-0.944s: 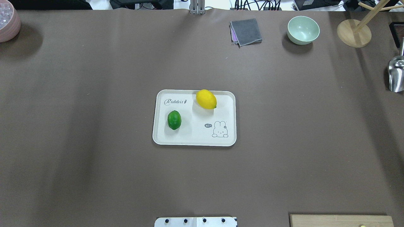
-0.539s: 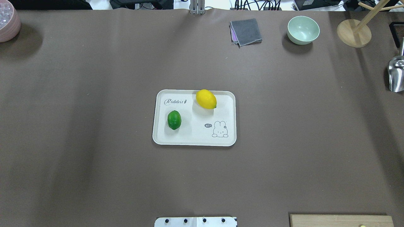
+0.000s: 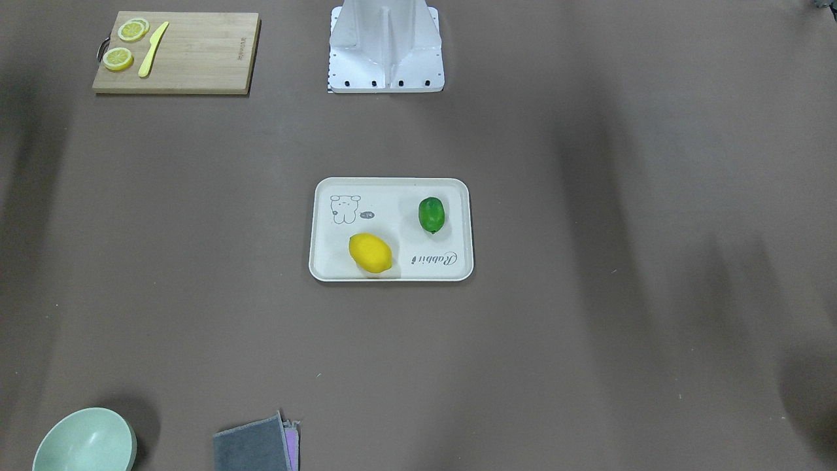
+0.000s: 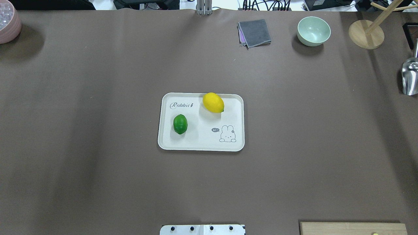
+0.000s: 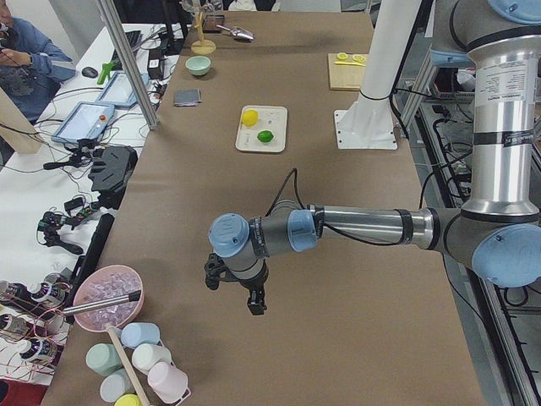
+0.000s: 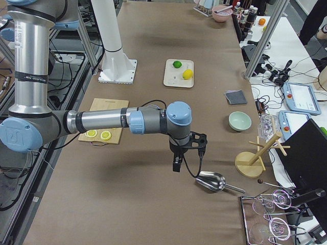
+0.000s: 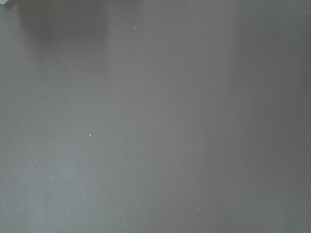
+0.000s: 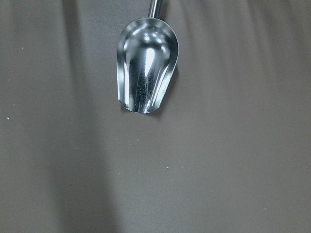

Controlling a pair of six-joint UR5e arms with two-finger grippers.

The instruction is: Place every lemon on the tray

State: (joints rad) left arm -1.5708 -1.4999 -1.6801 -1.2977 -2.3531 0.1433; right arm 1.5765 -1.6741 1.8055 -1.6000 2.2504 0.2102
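The off-white tray [image 4: 200, 144] lies mid-table, also in the front-facing view [image 3: 392, 196]. The yellow lemon [image 4: 213, 102] rests at its far edge and the green lemon [image 4: 180, 124] on its left half; both show in the front-facing view too, the yellow lemon [image 3: 370, 253] and the green one [image 3: 431, 214]. My left gripper [image 5: 252, 304] hangs over bare table far from the tray, seen only from the left side. My right gripper [image 6: 176, 164] hangs near the metal scoop [image 8: 146, 73], seen only from the right side. Both are open.
A wooden cutting board [image 3: 196, 59] with lemon slices [image 3: 118, 59] and a yellow knife lies near the robot base [image 3: 386, 52]. A green bowl [image 4: 313, 31], grey cloth [image 4: 254, 32], wooden stand [image 4: 365, 34] and pink bowl [image 4: 8, 23] line the far edge.
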